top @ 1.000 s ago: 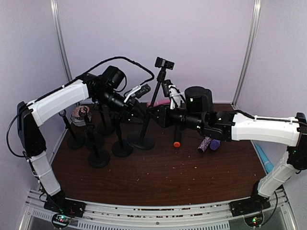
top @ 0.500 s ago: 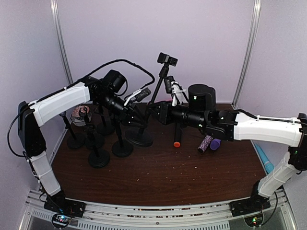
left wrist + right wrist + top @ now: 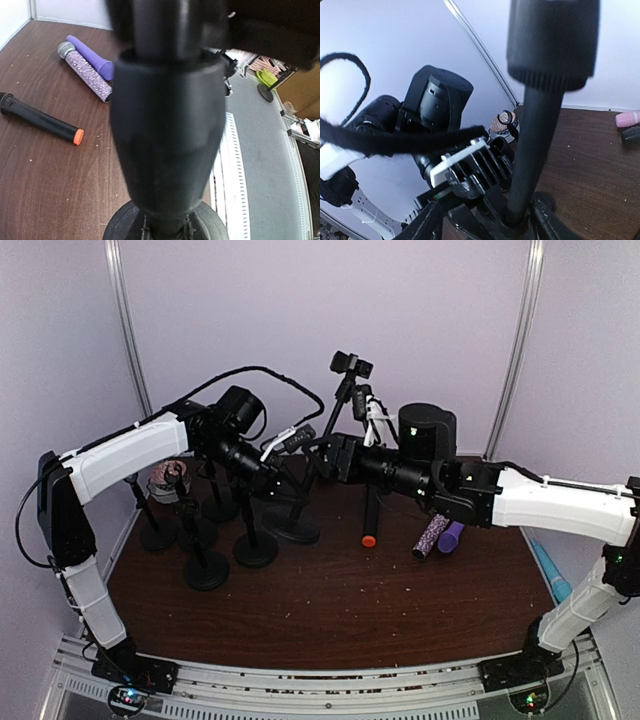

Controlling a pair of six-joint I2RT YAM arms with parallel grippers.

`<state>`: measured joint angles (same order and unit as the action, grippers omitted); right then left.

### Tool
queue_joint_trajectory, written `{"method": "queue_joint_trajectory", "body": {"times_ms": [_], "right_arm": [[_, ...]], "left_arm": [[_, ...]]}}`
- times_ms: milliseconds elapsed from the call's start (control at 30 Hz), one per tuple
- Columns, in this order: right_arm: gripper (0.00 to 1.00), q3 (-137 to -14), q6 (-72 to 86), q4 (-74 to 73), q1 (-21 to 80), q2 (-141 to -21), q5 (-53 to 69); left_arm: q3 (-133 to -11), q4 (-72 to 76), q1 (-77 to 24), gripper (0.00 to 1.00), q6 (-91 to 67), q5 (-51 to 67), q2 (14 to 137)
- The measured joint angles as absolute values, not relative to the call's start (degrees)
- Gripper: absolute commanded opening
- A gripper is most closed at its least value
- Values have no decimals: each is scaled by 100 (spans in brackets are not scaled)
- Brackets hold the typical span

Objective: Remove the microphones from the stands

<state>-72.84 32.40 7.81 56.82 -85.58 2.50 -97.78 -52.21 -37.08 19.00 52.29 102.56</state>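
Note:
A black stand (image 3: 322, 445) leans over its round base (image 3: 292, 525), with a clip and a short black piece at its top (image 3: 351, 364). I cannot tell whether that piece is the microphone. My left gripper (image 3: 283, 480) is shut on the stand's lower pole. That pole fills the left wrist view as a thick black collar (image 3: 167, 150). My right gripper (image 3: 322, 458) is open, higher up the same stand. In the right wrist view its fingers (image 3: 433, 220) stand either side of the pole (image 3: 530, 150) with gaps showing.
Several other black stands (image 3: 205, 570) crowd the left; a patterned round thing sits on the table behind them. On the table lie a black microphone with an orange tip (image 3: 368, 520), a glittery one (image 3: 430, 537), a purple one (image 3: 449, 537), a pink one (image 3: 629, 119) and a blue one (image 3: 548, 570).
My left gripper has shut on the stand's pole. The right gripper has opened and risen slightly, and the stand's top has shifted a little to the right.

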Motion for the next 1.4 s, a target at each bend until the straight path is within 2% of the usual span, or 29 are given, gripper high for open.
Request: {"method": "queue_joint_trajectory", "body": {"times_ms": [433, 700, 900, 933, 1067, 1300, 1400], "right_arm": [[44, -7649, 3795, 193, 5747, -8757, -117], [26, -8123, 3900, -242, 5754, -9144, -405], [30, -8331, 3916, -449, 5754, -9262, -495], [27, -8372, 3922, -464, 5756, -9292, -495], [1, -8407, 3918, -495, 5754, -9319, -508], [0, -8274, 3599, -165, 5708, -9231, -176], [0, -8178, 3312, 78, 5588, -9083, 530]], "left_arm": [[-9896, -5046, -3708, 0, 1614, 4923, 10254], [-9902, -5037, -3708, 0, 1568, 4893, 10254], [-9909, -5043, -3688, 0, 1522, 4882, 10254], [-9913, -5035, -3684, 0, 1520, 4880, 10254], [-9944, -5074, -3675, 0, 1481, 4873, 10252], [-9996, -5146, -3669, 0, 1461, 4993, 10200], [-10079, -5262, -3664, 0, 1461, 5336, 10156]]}}
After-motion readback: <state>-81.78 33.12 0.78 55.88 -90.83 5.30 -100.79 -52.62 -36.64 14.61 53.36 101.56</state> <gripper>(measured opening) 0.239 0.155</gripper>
